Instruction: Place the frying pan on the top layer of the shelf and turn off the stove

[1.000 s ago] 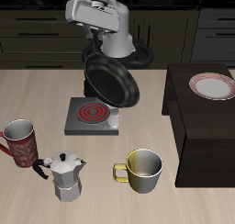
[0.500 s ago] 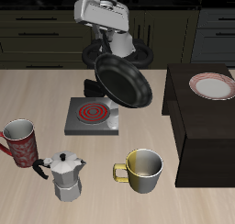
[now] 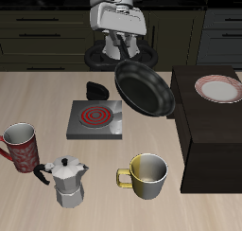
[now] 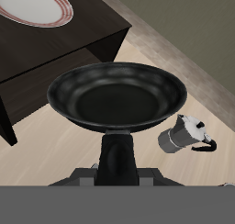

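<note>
My gripper (image 3: 124,47) is shut on the handle of the black frying pan (image 3: 144,89) and holds it tilted in the air between the stove and the shelf. In the wrist view the pan (image 4: 117,95) appears above the gripper (image 4: 117,154), its handle running down between the fingers. The stove (image 3: 95,119) is a grey plate with a red glowing coil and stands on the table below the pan. The dark shelf (image 3: 210,121) stands beside it, its flat top (image 4: 55,39) close to the pan's rim.
A white plate with a red rim (image 3: 219,88) lies on the shelf top. A red mug (image 3: 21,147), a metal moka pot (image 3: 66,181) and a yellow mug (image 3: 147,174) stand near the table's front edge. A small black object (image 3: 95,88) lies behind the stove.
The gripper has carried the pan sideways from above the stove toward the shelf. The small black object behind the stove is now uncovered.
</note>
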Available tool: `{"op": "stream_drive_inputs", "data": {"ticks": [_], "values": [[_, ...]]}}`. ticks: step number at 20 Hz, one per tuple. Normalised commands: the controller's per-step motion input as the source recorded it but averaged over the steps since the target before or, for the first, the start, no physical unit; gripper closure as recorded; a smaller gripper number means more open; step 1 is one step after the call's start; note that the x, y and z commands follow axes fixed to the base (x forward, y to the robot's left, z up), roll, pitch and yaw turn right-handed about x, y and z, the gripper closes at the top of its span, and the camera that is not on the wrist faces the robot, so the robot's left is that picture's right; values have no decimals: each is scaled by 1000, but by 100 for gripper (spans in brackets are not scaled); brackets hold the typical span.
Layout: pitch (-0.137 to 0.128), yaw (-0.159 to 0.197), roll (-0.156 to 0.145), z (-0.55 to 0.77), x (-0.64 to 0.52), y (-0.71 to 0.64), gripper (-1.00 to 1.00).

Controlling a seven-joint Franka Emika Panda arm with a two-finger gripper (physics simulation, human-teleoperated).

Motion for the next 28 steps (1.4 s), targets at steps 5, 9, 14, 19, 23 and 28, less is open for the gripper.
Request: {"op": "stream_drive_inputs", "data": {"ticks": [5, 9, 14, 19, 23, 28], "values": [[17, 9, 32, -97, 76, 181, 100], [26, 2, 23, -196, 101, 187, 100], [18, -5, 25, -124, 48, 141, 100], [5, -4, 20, -77, 12, 130, 100], [10, 18, 46, -123, 66, 230, 100], [4, 19, 44, -133, 49, 200, 100]]}}
